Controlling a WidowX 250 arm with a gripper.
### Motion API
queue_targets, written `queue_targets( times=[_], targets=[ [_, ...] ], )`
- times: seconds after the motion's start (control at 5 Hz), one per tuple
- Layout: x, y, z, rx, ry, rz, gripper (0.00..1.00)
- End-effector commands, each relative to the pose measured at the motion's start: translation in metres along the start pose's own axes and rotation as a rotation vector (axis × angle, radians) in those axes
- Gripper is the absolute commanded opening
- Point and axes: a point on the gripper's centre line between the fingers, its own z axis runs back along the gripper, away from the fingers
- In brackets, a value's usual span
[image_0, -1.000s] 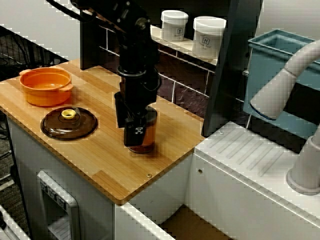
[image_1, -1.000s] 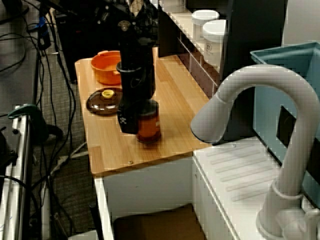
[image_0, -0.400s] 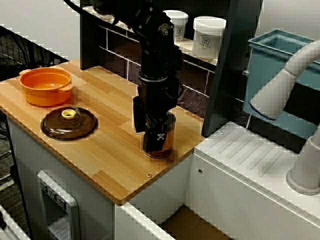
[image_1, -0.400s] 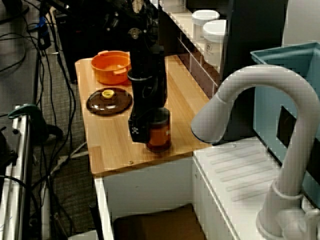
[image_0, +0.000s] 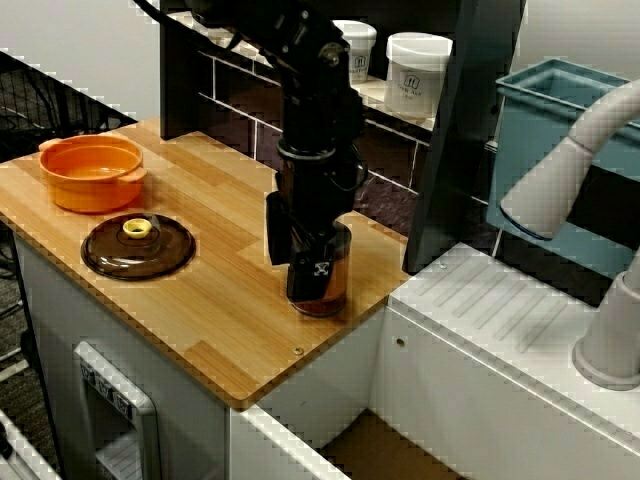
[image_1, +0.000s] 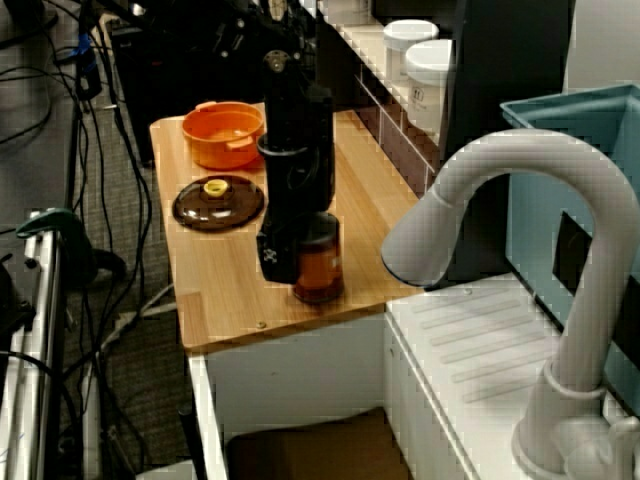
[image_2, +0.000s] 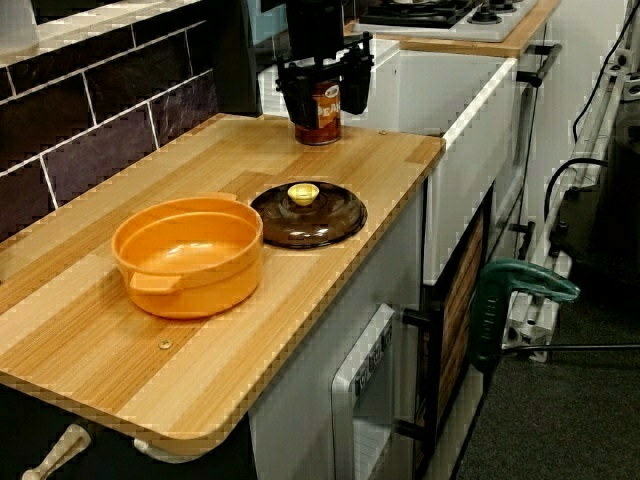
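Observation:
A glass jar (image_0: 322, 285) with dark orange contents stands upright on the wooden counter (image_0: 200, 300), close to its right end. My black gripper (image_0: 315, 255) comes straight down over it, one finger on each side of the jar, shut on it. In the view from the sink side the jar (image_1: 318, 270) is half hidden behind the gripper (image_1: 300, 250). The view along the counter shows the jar (image_2: 320, 115) with its base on the wood and the fingers (image_2: 292, 95) pressed to its sides.
An orange pot (image_0: 92, 172) sits at the counter's left end, with a brown glass lid (image_0: 138, 245) lying beside it. Two white tubs (image_0: 418, 75) stand on the shelf behind. A white sink drainboard (image_0: 500, 320), a faucet (image_0: 570, 170) and a blue bin (image_0: 560, 100) lie to the right.
The gripper carried the jar rightward along the counter toward its right end, then stopped. Since 0.4 s ago it has barely moved.

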Motion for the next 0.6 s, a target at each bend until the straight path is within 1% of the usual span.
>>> queue_targets(
  times=[0.0, 0.2, 0.4],
  targets=[
    [-0.023, 0.028, 0.013, -0.011, -0.013, 0.052, 1.0],
    [-0.034, 0.04, 0.022, -0.014, -0.018, 0.067, 1.0],
    [-0.043, 0.05, 0.031, -0.045, -0.009, 0.073, 1.0]
  ],
)
